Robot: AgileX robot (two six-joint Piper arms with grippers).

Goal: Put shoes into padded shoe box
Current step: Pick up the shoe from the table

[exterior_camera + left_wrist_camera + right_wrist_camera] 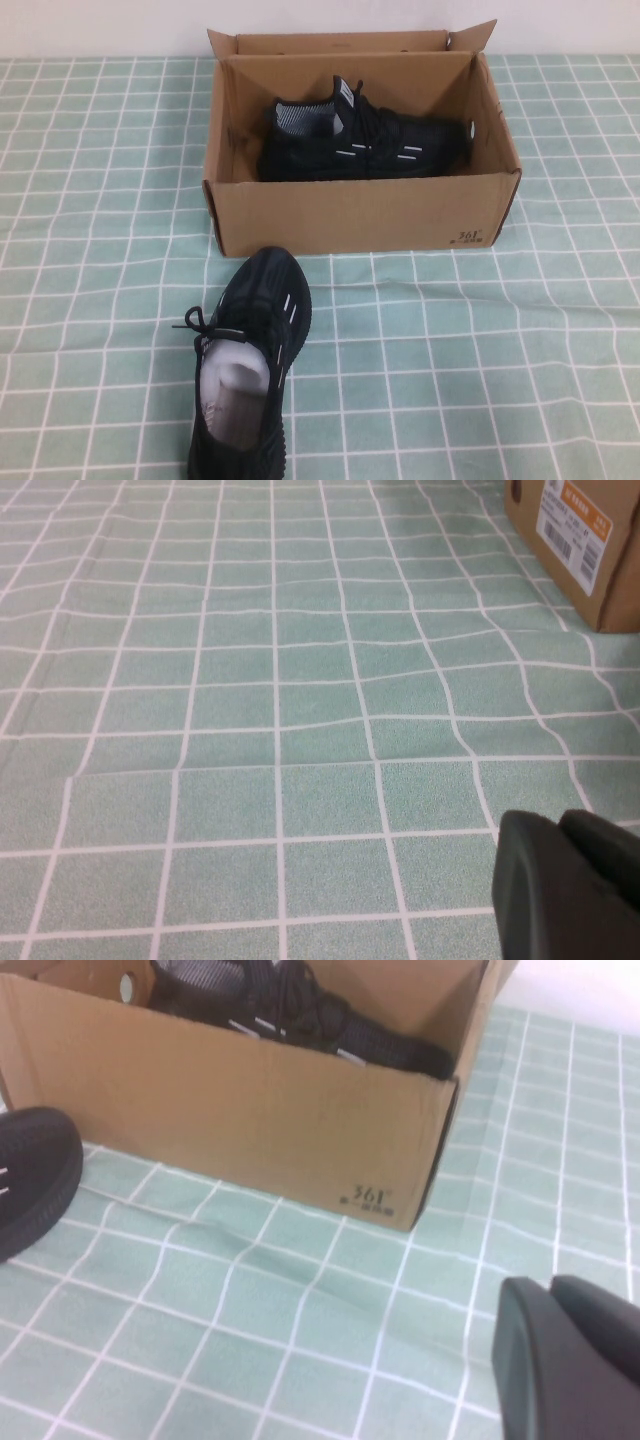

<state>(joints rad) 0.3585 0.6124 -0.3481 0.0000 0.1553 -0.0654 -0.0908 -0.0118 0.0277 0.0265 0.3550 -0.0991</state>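
The padded shoe box [360,215], plain brown cardboard with its flaps up, stands at the back middle of the table. One black shoe [360,140] stands upright inside it. The other shoe [250,360] rests on the cloth in front of the box, toe toward it, with white paper in its opening. Neither gripper shows in the high view. My left gripper [560,825] is shut and holds nothing, low over bare cloth, with a corner of the box [590,540] far off. My right gripper [548,1290] is shut and holds nothing, near the box's printed corner [365,1198].
A green cloth with a white grid [500,380] covers the table, slightly wrinkled. A white wall runs behind the box. In the right wrist view the toe of the outside shoe [30,1165] lies beside the box front.
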